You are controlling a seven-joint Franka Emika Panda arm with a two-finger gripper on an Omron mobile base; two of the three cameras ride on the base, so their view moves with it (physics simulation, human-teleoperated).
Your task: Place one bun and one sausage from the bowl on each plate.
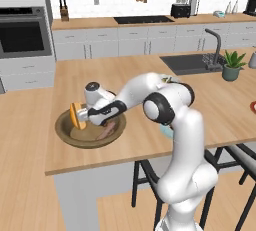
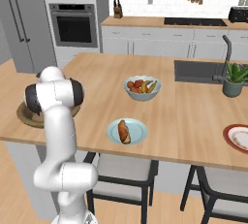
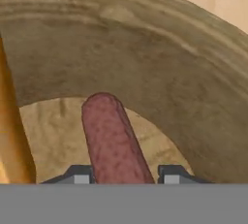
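Note:
My gripper (image 3: pixel 126 175) reaches down into the brown wooden bowl (image 3: pixel 145 68), its jaws on either side of the dark maroon sausage (image 3: pixel 112 140). They stand partly open, with a thin gap left on each side. A yellow-orange bun (image 1: pixel 77 116) leans on the bowl's (image 1: pixel 67 134) left rim beside the gripper (image 1: pixel 98 120), and a pinkish sausage (image 1: pixel 106 133) lies on the bowl floor. On the light blue plate (image 2: pixel 138 127) lies a reddish-brown bun (image 2: pixel 124 131). The red-rimmed white plate (image 2: pixel 236 138) sits far right.
A pale blue fruit bowl (image 2: pixel 142 88) stands mid-counter behind the blue plate. A sink with a dark faucet (image 1: pixel 216 50) and a potted plant (image 1: pixel 232 66) are at the back right. Stools (image 2: pixel 121 172) stand under the counter's near edge.

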